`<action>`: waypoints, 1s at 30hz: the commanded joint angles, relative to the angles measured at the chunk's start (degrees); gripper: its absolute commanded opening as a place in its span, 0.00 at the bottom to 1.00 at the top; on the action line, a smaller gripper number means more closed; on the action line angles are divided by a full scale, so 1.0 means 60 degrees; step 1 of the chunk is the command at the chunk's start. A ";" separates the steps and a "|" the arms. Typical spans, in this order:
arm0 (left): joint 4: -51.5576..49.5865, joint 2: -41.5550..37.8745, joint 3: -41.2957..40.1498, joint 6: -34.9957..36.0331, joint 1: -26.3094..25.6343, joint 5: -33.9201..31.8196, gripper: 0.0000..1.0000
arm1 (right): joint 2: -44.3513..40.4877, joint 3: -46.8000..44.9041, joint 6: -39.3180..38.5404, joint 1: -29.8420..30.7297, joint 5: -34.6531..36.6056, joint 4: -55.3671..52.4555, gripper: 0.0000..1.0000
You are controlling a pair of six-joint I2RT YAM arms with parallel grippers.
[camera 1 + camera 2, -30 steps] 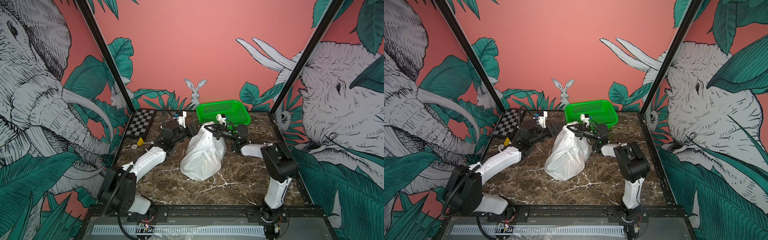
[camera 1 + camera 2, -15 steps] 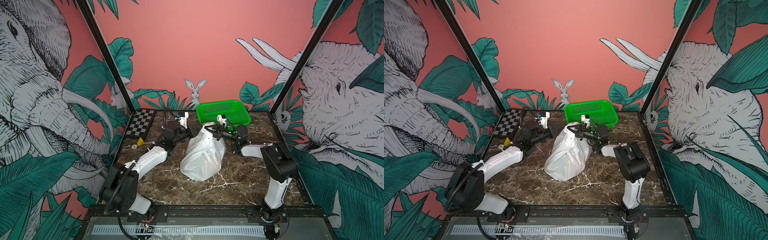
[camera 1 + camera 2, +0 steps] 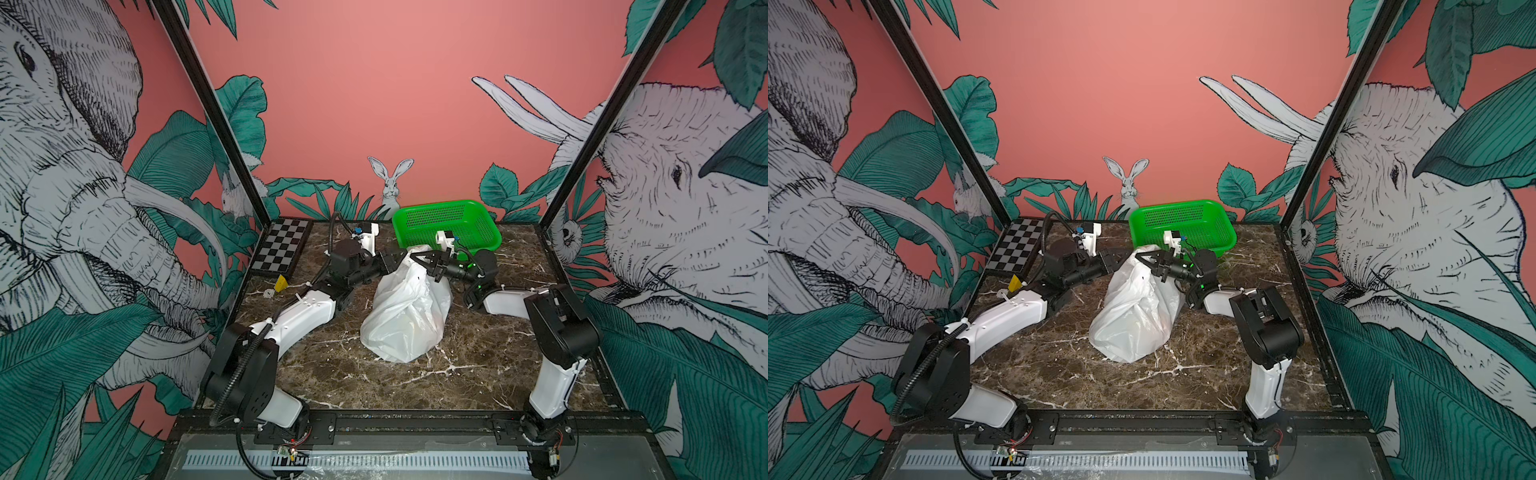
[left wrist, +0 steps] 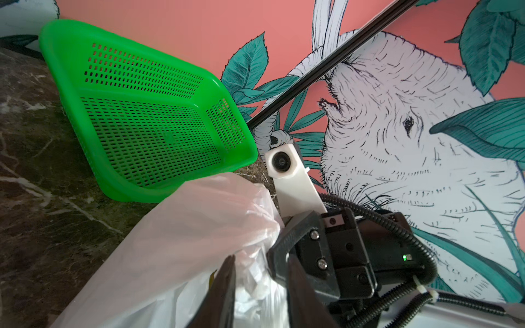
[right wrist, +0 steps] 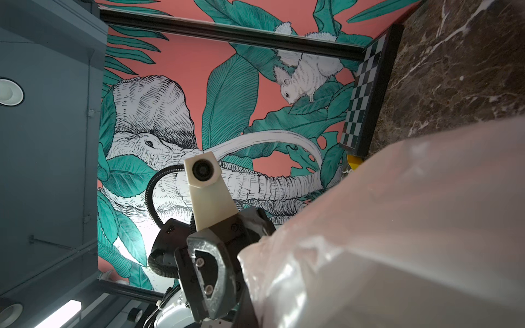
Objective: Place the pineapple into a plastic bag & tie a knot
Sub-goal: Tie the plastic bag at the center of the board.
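The white plastic bag (image 3: 407, 316) stands bulging mid-table in both top views (image 3: 1133, 320). The pineapple is hidden. My left gripper (image 3: 397, 257) reaches the bag's top from the left. In the left wrist view its fingers (image 4: 230, 284) stand apart, open, with crumpled white plastic (image 4: 255, 284) between them; I cannot make out a knot. My right gripper (image 3: 413, 258) meets the same bunched top from the right, shut on the plastic. Its dark finger (image 4: 284, 247) shows beside my left jaws. The bag (image 5: 397, 227) hides the right jaws in the right wrist view.
A green perforated basket (image 3: 446, 224) stands just behind the bag at the back right. A checkerboard (image 3: 282, 249) lies at the back left, with a small yellow piece (image 3: 281, 283) in front of it. Patterned walls close in three sides.
My left gripper has barely moved and was already at the bag's bunched top. The right gripper and the bag have stayed where they were.
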 commanded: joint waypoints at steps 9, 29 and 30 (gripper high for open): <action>-0.0152 0.0386 0.0451 0.0027 -0.0144 0.0213 0.48 | -0.0216 0.0020 0.0102 0.0008 0.0171 0.0596 0.00; 0.0432 0.0325 0.0075 -0.0161 -0.0195 -0.0405 0.00 | -0.0337 -0.0107 0.0127 -0.0018 0.0175 0.0575 0.23; 0.0441 0.0328 0.0103 -0.0158 -0.0179 -0.0401 0.00 | -0.0418 -0.0175 0.0123 -0.0051 0.0162 0.0535 0.32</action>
